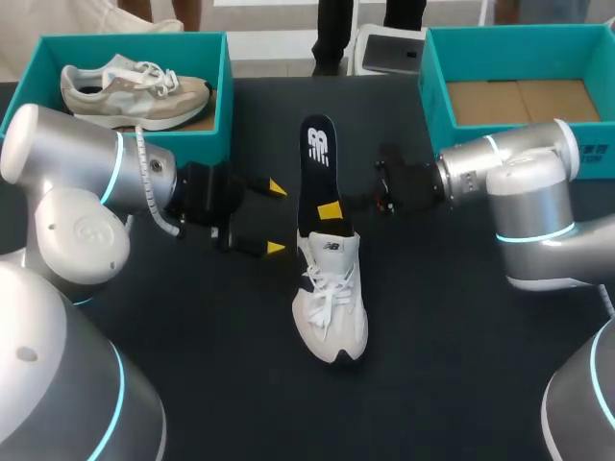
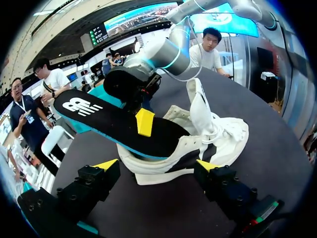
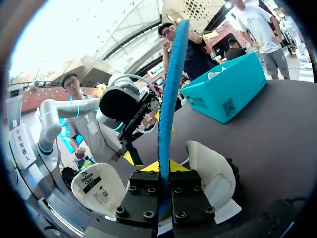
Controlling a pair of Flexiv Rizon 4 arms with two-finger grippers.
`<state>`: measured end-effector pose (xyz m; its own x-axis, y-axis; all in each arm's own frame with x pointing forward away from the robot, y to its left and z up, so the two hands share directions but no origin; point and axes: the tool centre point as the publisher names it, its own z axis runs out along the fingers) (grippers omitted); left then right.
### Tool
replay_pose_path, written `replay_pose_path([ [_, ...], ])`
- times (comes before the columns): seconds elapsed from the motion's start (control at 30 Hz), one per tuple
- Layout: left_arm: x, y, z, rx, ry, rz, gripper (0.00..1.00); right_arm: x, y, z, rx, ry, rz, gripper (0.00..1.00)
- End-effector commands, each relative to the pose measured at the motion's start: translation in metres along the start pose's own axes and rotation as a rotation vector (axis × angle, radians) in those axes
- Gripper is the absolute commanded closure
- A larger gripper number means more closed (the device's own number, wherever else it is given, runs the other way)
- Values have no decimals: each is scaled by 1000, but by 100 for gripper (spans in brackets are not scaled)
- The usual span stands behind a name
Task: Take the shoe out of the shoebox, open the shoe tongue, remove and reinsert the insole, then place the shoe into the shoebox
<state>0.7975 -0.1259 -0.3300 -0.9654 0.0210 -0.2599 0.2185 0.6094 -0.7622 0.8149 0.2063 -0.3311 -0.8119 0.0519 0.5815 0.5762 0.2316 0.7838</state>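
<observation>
From above, the white shoe (image 1: 330, 307) sits mid-tabletop, toe toward the near edge. The black insole (image 1: 316, 163) slants out of its opening toward the far edge. The right gripper (image 1: 330, 209) is clamped on the insole, while the left gripper (image 1: 276, 218) hangs spread just beside it.

From the left wrist, the shoe (image 2: 208, 139) lies ahead of the parted fingers, untouched.

From the right wrist, the insole (image 3: 171, 99) stands edge-on in the pinch with the shoe (image 3: 210, 173) right underneath, so the right arm looks best placed to feed it in.

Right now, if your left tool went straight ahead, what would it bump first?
Probably the white shoe, lying right ahead of my open left tool, with the black insole poking out of it.
</observation>
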Motion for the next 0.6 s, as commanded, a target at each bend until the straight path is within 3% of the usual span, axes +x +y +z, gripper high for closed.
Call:
replay_pose_path([
  [0.03,0,-1,0,-5,1,0,0,9,-15,2,-17,-11,25,100],
  [0.33,0,-1,0,-5,1,0,0,14,-41,7,7,6,102,100],
  [0.6,0,-1,0,-5,1,0,0,16,-33,4,24,-11,82,98],
])
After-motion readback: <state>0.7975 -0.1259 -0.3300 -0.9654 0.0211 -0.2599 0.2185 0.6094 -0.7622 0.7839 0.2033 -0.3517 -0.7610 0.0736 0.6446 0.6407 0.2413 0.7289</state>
